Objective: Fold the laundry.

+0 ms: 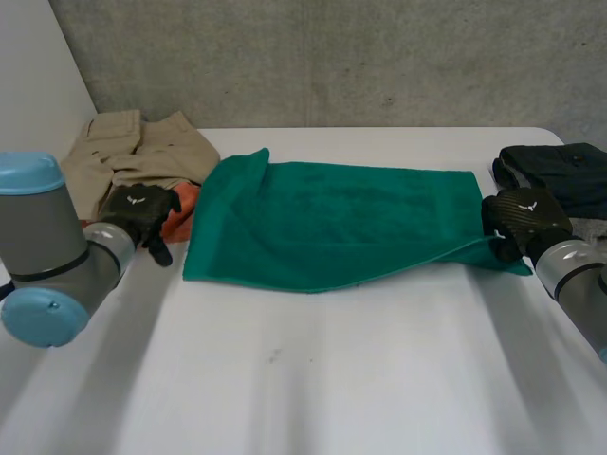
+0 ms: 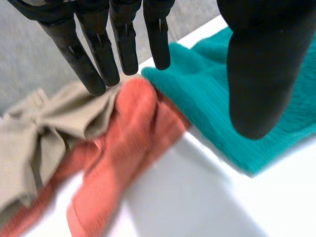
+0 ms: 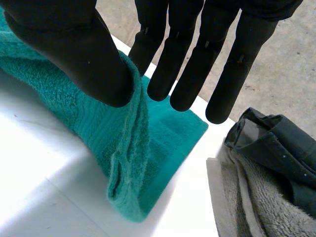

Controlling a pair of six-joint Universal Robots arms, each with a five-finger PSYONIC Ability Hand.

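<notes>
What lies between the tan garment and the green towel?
An orange cloth lies there, touching the tan garment and the green towel, at the fingertips of the left hand, in the left wrist view.

**Head camera.** Sits between and behind my arms, facing forward and down across the white table to the concrete wall. It is set well back and takes in both my arms and the full length of the green towel.

**Left wrist camera.** Looks along the palm of my left hand, close above the table. It shares with the head view the towel's end beside the orange cloth and the beige garment.

**Right wrist camera.** Looks along the palm of my right hand, equally close. It shares with the head view the towel's opposite end and the dark garment.

**Wrist pair.** Both cover the same towel, from opposite ends.
</notes>
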